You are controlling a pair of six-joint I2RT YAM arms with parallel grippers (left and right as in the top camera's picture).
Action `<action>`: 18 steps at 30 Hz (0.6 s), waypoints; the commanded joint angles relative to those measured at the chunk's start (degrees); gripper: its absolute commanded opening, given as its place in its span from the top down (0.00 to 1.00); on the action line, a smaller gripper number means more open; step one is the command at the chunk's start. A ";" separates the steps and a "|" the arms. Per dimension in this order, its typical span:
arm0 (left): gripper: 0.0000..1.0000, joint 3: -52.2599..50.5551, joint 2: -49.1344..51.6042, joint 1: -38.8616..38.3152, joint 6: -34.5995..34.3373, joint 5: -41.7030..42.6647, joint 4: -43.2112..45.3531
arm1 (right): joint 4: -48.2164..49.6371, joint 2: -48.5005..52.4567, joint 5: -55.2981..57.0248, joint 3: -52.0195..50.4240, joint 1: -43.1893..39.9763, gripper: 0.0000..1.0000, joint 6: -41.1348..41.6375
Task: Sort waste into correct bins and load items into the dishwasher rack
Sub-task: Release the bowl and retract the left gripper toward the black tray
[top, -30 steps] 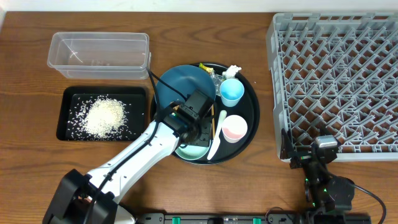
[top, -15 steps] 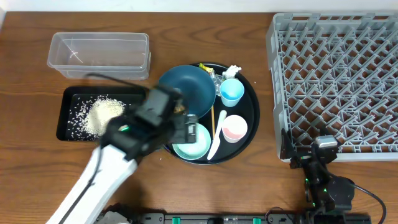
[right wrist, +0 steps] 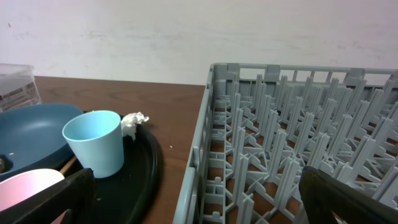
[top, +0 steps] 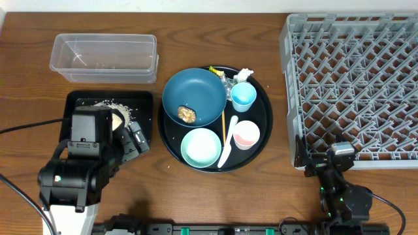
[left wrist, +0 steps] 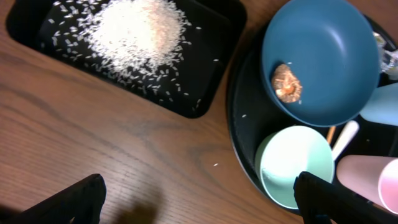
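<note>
The dark blue bowl point(top: 194, 96) holds the brown food lump point(top: 187, 114), which also shows in the left wrist view point(left wrist: 287, 84). The mint bowl point(top: 201, 147), light blue cup point(top: 243, 96), pink cup point(top: 246, 134) and white spoon point(top: 225, 153) share the round black tray point(top: 261, 140). Tissue point(top: 245, 73) and foil point(top: 226, 78) lie at its far edge; the yellow wrapper is not clear. Rice point(left wrist: 140, 28) lies in the rectangular black tray point(top: 78, 98). My left gripper point(top: 134, 140) is open and empty point(left wrist: 199, 205) over that tray's right edge. My right gripper point(top: 339, 153) is open and empty point(right wrist: 199, 199) at the rack's near-left corner.
The clear tub point(top: 104, 57) stands behind the black tray. The grey dishwasher rack point(top: 356, 85) fills the right side and shows close in the right wrist view point(right wrist: 298, 143). A thin wooden stick point(top: 223, 127) lies on the round tray by the spoon.
My left arm has drawn back from the round tray to the left and now hangs over the rectangular black tray. The mint bowl and brown lump are uncovered. The right arm has not moved.
</note>
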 commanded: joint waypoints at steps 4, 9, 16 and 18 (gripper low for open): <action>0.02 0.57 -0.02 0.57 0.31 -0.87 -0.42 | -0.07 0.02 -0.02 -0.24 -0.50 0.01 0.59; 0.02 0.57 -0.02 0.57 0.31 -0.87 -0.42 | 4.66 0.02 -9.60 -0.24 -0.44 0.01 8.63; 0.02 0.57 -0.02 0.57 0.31 -0.87 -0.42 | 5.33 0.02 -43.78 -0.24 -0.44 0.01 55.06; 0.02 0.57 -0.02 0.57 0.31 -0.87 -0.42 | 5.27 0.02 -43.76 -0.24 -0.44 0.01 59.08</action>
